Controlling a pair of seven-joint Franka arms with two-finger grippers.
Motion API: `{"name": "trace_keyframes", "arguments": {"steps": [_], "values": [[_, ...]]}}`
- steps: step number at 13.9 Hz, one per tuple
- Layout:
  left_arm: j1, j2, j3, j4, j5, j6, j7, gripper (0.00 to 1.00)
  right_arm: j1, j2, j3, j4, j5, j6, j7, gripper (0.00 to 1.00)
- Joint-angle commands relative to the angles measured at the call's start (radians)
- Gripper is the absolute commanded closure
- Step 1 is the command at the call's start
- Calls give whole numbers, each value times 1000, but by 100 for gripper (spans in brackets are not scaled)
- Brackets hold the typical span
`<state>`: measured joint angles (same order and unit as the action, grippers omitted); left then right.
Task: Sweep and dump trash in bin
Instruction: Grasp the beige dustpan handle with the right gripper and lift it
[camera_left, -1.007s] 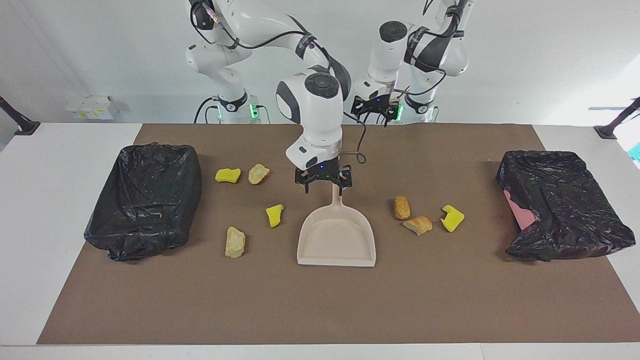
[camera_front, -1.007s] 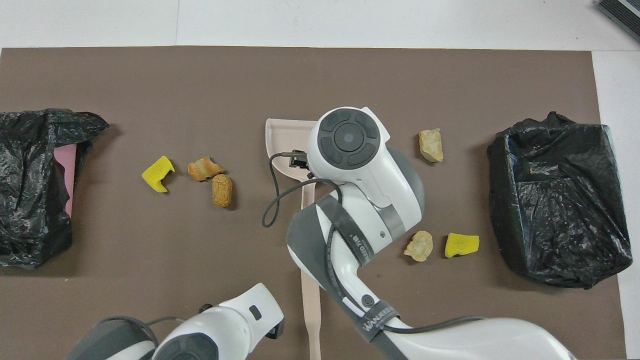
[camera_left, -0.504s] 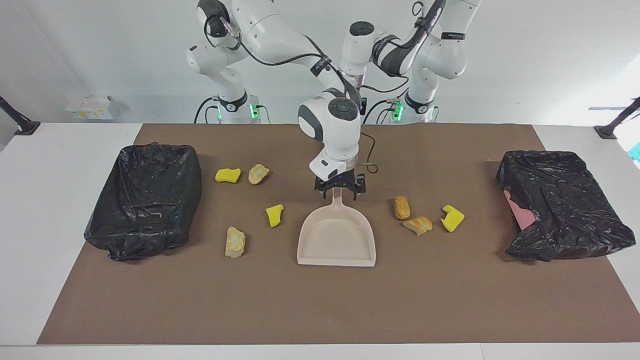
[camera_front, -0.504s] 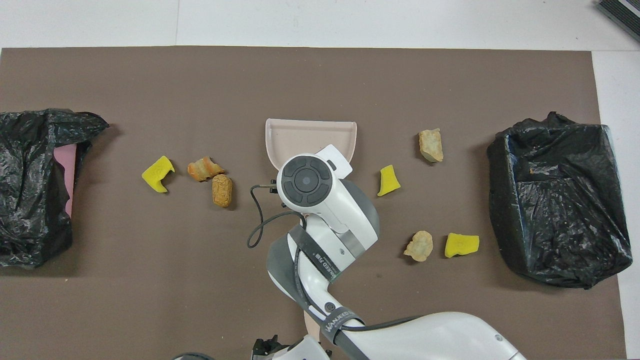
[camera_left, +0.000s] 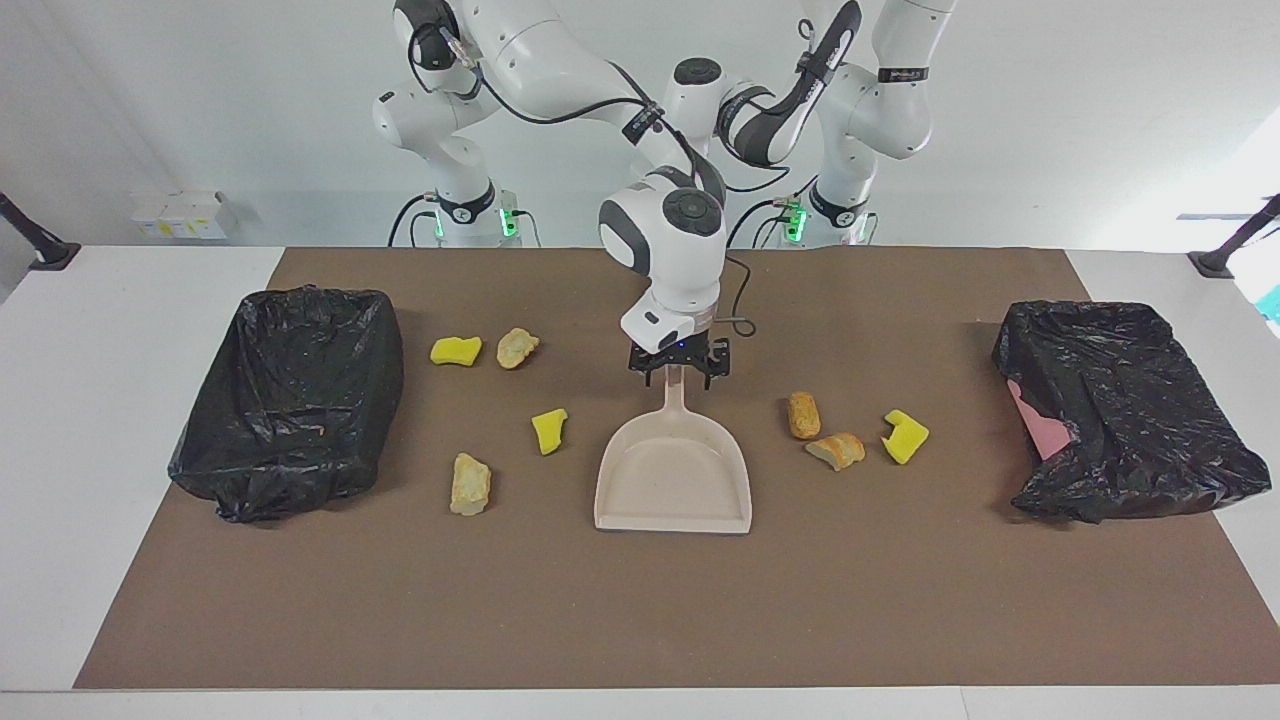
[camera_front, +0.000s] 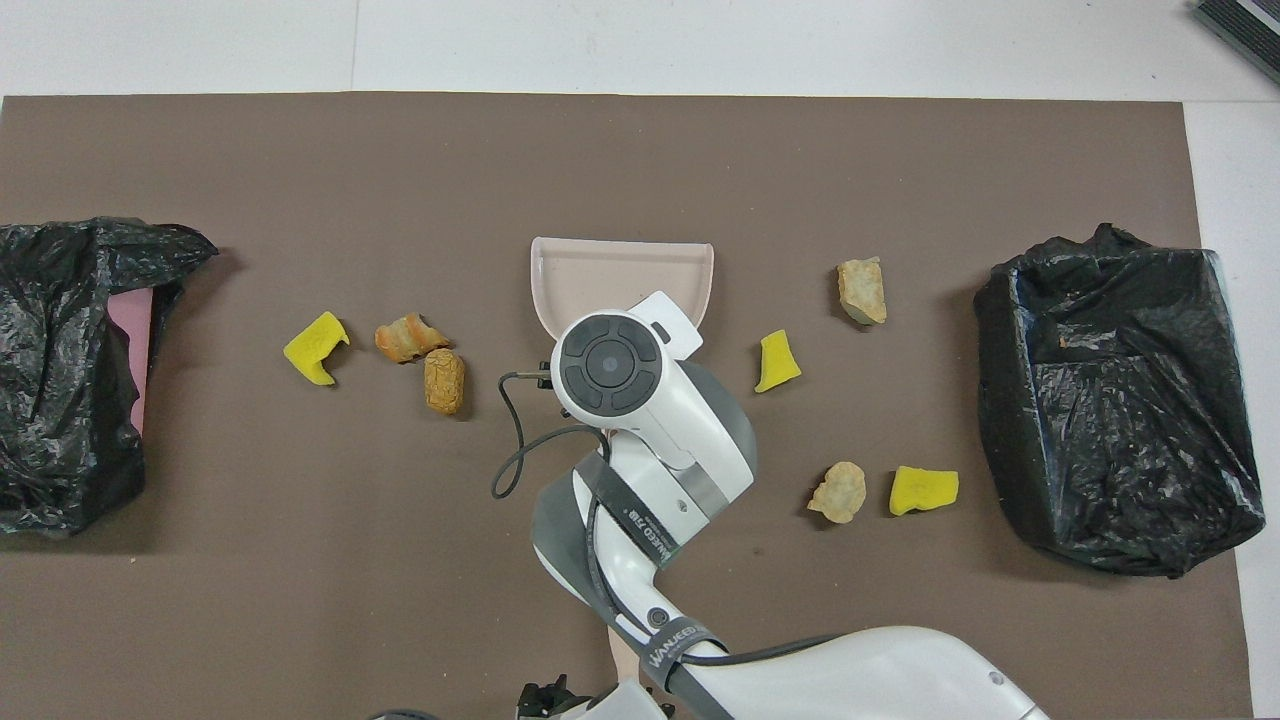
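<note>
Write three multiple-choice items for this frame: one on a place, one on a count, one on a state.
1. The right gripper is over:
A) the dustpan's handle
B) a black-bagged bin
C) a bread piece

2. Yellow chunks on the mat:
A) two
B) three
C) five

3. The dustpan is:
A) lifted
B) full of scraps
C) empty, flat on the mat

Answers:
1 A: it hangs at the handle, while the left arm is near the handle's end.
2 B: two lie toward the right arm's end, one toward the left arm's.
3 C: its tray is bare and lies on the mat.
</note>
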<state>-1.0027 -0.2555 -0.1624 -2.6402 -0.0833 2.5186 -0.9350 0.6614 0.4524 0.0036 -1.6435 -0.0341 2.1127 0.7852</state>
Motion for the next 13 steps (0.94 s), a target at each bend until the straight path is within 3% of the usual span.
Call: {"name": "trace_keyframes", "arguments": {"steps": [1,3,6,9,10,11,12,13], "values": [[-13,9,3,11,-3,5,-21,53,-5,-31,4,-29,14,-25,14,24],[-13,9,3,11,-3,5,-13,57,-6,-31,4,-30,16,-30,13,39],[-13,9,3,11,-3,-1,-8,57,-6,-31,6,-30,19,-43,0,50],[-13,30,3,11,-3,0,10,57,-8,-31,4,-27,17,-45,-6,91],[-11,35,3,11,-3,0,21,57,-9,-31,4,-26,17,-45,-23,100],[-11,41,3,12,-3,0,22,58,-11,-34,4,-24,19,-46,-27,100],[-10,41,3,12,-3,0,21,70,-14,-41,4,-25,19,-46,-21,100],[-10,41,3,12,-3,-3,16,92,-14,-44,4,-26,17,-45,-26,100]]}}
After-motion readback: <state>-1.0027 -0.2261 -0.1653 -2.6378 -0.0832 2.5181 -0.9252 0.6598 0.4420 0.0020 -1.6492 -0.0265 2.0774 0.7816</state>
